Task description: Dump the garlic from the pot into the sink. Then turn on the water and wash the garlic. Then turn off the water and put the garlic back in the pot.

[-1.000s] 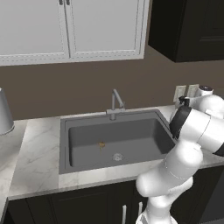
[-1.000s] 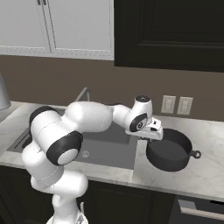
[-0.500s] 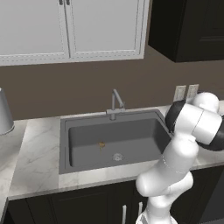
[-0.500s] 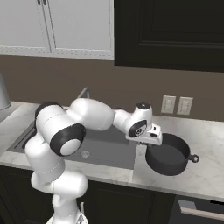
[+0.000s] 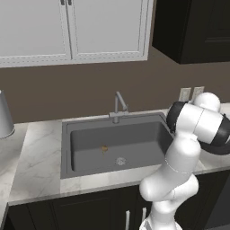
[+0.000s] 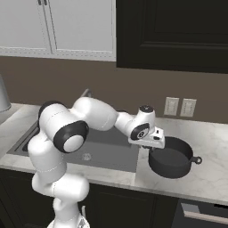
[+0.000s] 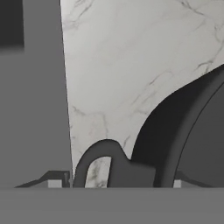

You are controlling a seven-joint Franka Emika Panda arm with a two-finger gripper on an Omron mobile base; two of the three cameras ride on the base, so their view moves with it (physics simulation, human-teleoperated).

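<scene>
The gripper [image 6: 153, 143] sits at the pot's far-left rim in the right base view, but its fingers are tucked behind the hand there. In the hand view the fingertips are cut off at the bottom edge, with the pot's loop handle [image 7: 97, 159] between their stubs; whether the jaws grip that handle or stand clear of it I cannot tell. In the left base view the arm's own bulk covers the counter at 3 o'clock.

The pot [image 6: 171, 156] is round, black and short-walled. It stands upright on the counter just beside the sink's right edge, with a small loop handle at 3 o'clock. Its inside reads as plain dark.

The garlic [image 5: 104, 148] is a tiny tan lump on the sink floor, at about 10 o'clock from the round silver drain [image 5: 120, 161] and near it. Its shape is too small to make out.

The sink [image 5: 67, 148] is a dark grey rectangular basin set in a white marble counter [image 5: 36, 161]. A thin grey faucet [image 5: 118, 106] rises at the basin's 12 o'clock rim. Behind it is a brown wall with two outlet plates [image 6: 179, 107]. Above hang white cabinets [image 5: 72, 29] and, to the right, black ones [image 6: 173, 33]. A grey metal vessel [image 5: 4, 116] is cut off at the left edge.
</scene>
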